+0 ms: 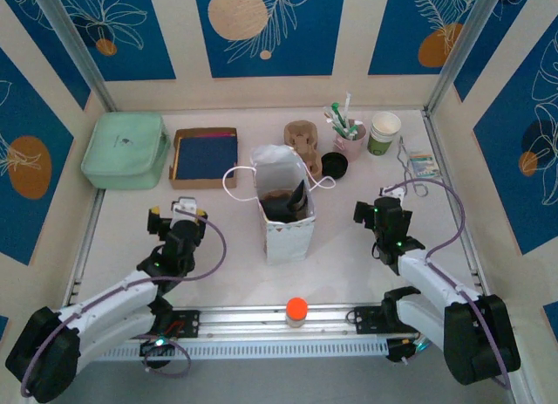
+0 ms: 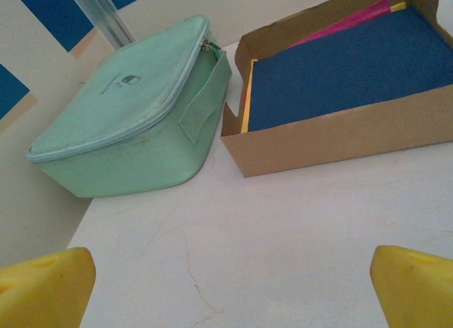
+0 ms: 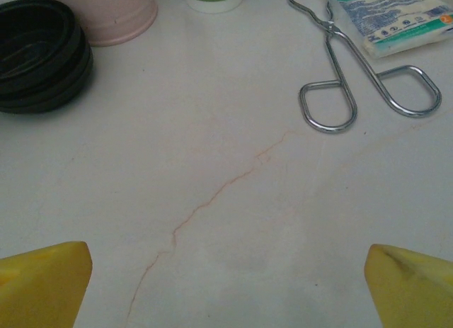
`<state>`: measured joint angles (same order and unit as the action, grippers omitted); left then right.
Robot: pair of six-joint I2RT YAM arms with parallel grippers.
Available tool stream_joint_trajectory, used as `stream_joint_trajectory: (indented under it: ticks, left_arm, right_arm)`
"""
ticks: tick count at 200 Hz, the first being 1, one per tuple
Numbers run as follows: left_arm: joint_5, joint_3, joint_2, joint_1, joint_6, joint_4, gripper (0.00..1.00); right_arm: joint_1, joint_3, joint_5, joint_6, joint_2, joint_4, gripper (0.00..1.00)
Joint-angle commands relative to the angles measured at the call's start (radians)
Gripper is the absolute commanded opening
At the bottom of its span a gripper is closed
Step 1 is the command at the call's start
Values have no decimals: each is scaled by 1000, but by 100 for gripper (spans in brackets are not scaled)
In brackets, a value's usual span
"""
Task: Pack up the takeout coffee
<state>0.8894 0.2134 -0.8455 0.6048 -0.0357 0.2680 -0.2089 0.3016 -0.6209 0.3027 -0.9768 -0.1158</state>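
Hardly any writing can be read: the mint pouch bears a small dark logo over print too fine to make out, the packet beside the tongs has blurred blue and orange print, and the lidless cup shows a green label whose letters cannot be told. The box, just beside the pouch, holds blue sheets over pink and yellow ones. A pink cup holds green and white sticks, with a stack of black lids next to it. The white bag stands upright and open mid-worktop, between the arms. Inside it a tilted black lid over something brown looks to be the coffee, its cup wall hidden. A pulp carrier sits behind the bag. The left jaws gape wide, yellow fingertips far apart over bare worktop facing pouch and box. The right jaws gape likewise, fingertips apart, facing lids and tongs, gripping nothing.
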Motion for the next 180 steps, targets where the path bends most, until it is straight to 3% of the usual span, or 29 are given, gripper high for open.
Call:
stream_joint_trajectory:
  ticks: [1,109,180]
  left_arm:
    - [-24,-5,-28,-29,-9,66,99]
    - [-107,-16,-70,-147,-2,167,99]
    - [-133,-27,-109,-177,-18,255,99]
  right_arm:
    - [8,33,10,-12,-14,-46,100]
    - [26,45,17,-24,-66,-100,100]
    - [38,56,18,-39,-111,-157,100]
